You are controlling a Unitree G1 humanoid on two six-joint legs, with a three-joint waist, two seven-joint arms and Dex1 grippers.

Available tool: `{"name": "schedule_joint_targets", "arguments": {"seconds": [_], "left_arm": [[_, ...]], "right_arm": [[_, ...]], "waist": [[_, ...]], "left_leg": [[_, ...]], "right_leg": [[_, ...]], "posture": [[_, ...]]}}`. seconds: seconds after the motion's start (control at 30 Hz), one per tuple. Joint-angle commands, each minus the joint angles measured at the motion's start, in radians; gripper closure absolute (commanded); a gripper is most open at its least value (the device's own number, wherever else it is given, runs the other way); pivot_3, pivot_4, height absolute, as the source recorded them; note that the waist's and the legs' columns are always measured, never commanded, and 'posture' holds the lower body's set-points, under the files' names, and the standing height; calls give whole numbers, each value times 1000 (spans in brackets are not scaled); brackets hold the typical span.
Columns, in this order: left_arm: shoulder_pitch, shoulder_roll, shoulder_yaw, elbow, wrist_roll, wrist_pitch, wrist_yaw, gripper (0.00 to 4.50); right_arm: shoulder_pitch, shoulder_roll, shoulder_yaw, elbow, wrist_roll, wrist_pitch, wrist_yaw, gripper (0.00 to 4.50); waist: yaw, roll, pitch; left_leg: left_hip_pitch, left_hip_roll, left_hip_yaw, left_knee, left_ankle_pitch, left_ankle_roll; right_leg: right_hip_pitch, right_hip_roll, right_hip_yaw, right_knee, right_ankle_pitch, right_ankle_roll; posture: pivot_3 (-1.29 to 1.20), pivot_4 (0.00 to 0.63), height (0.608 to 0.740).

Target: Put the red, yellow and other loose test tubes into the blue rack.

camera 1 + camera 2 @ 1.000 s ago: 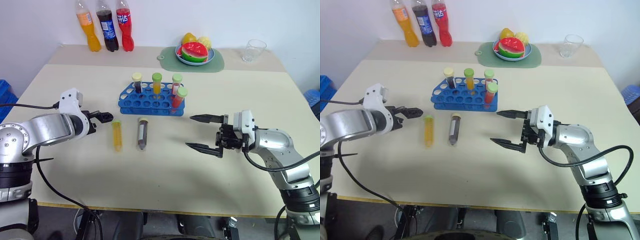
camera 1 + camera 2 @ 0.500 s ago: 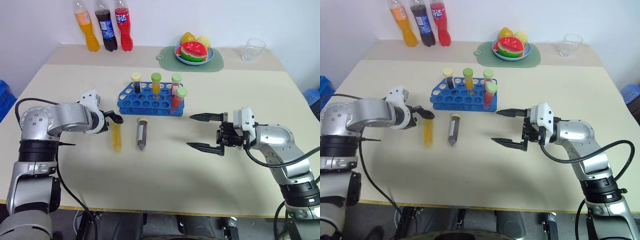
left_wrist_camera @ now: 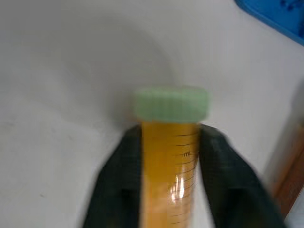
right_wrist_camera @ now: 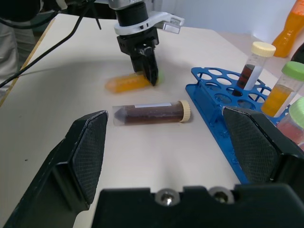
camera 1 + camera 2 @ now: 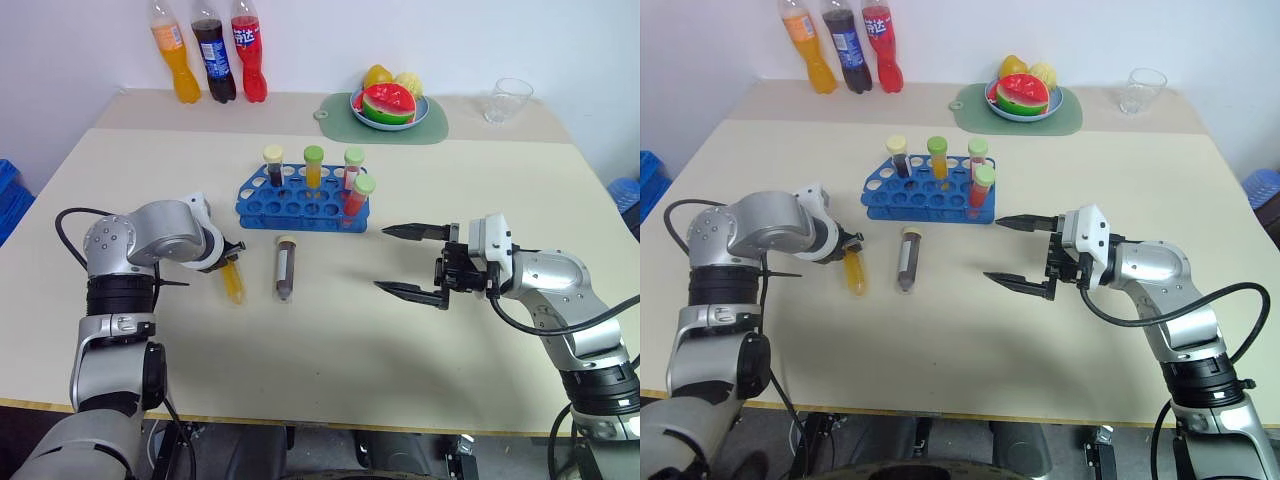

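On table (image 5: 330, 350), left end effector (image 3: 169, 156) clamped around yellow tube (image 3: 170, 185).

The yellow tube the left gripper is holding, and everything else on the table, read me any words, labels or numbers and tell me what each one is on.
"ml": beside the black graduation lines on the yellow tube, just below its green cap.
Red soda bottle: white characters on its label, too small to read.
Dark soda bottle: blue label, print too small to read.
Brown tube: white strip, nothing readable on it.
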Motion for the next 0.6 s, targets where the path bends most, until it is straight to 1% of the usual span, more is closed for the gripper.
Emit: {"name": "schedule_joint_targets", "arguments": {"seconds": [0.03, 0.07, 0.13, 0.23, 0.27, 0.33, 0.4, 0.43, 0.47, 0.5, 0.53, 0.6], "left_arm": [[15, 9, 20, -24, -4, 18, 5, 3707], [18, 20, 15, -46, -4, 22, -19, 3707], [24, 62, -2, -95, -4, 65, -123, 3707], [63, 158, -19, -262, -4, 49, -290, 3707], [75, 201, -7, -328, 28, 60, -394, 3707], [131, 246, 66, -531, 242, -26, -772, 3707], [195, 346, 44, -679, 439, -84, -1066, 3707], [223, 361, 40, -714, 508, -145, -1189, 3707], [243, 373, 26, -735, 583, -206, -1292, 3707], [260, 393, -21, -759, 732, -333, -1400, 3707], [269, 388, -50, -764, 843, -430, -1471, 3707], [285, 346, -121, -735, 1075, -658, -1584, 3707]], "right_arm": [[-1, -3, -33, -14, -3, -20, -7, 224], [-1, -3, -34, -13, -4, -22, -7, 224], [0, -1, -35, -10, -5, -26, -10, 224], [3, 0, -38, -5, -10, -35, -15, 224], [4, 1, -40, -2, -10, -36, -16, 224], [5, 3, -46, 5, -12, -39, -18, 224], [0, 7, -49, 15, -15, -40, -22, 224], [-5, 9, -49, 21, -16, -40, -21, 224], [-8, 10, -50, 27, -17, -41, -20, 224], [-14, 10, -49, 32, -18, -40, -19, 224], [-20, 10, -49, 37, -17, -39, -18, 224], [-35, 9, -51, 47, -16, -34, -18, 224]], "waist": [[-1, 0, 0], [-1, 0, 0], [-3, 0, 0], [-6, -1, 0], [-4, -1, 0], [-4, 0, 0], [-4, 0, 1], [-5, 0, 0], [-4, 1, 0], [-2, 1, 0], [-1, 0, 0], [0, 0, 0]], "left_leg": [[0, 0, 0, 0, 0, 0], [0, 0, 0, 0, 0, 0], [0, 0, 0, 0, 0, -1], [-1, 0, 1, -1, 1, -3], [-1, 0, 0, -1, 2, -3], [-1, 0, 1, -1, 2, -4], [-1, 0, 6, -2, 2, -4], [-1, 0, 6, -3, 2, -4], [-1, 0, 7, -3, 2, -4], [0, 1, 7, -3, 2, -4], [0, 1, 7, -3, 2, -3], [-1, 1, 7, -3, 2, -3]], "right_leg": [[0, 0, 0, 0, 0, 0], [0, 0, 0, 0, 0, 0], [0, 0, 0, 0, 0, 0], [-1, 1, 0, 0, 0, 0], [-1, 1, 0, 0, 0, 0], [-1, 1, 0, 0, 0, 0], [-1, 1, 0, -2, 0, -1], [0, 1, 0, -3, -1, -2], [0, 1, 0, -4, -2, -4], [0, 1, 1, -4, -2, -4], [1, 1, 1, -4, -2, -4], [1, 1, 1, -5, -3, -5]], "posture": [[0, 150, 740], [0, 150, 740], [0, 150, 740], [0, 150, 740], [0, 150, 740], [0, 150, 740], [0, 150, 740], [0, 150, 740], [0, 150, 740], [0, 150, 740], [0, 150, 740], [0, 150, 740]]}}
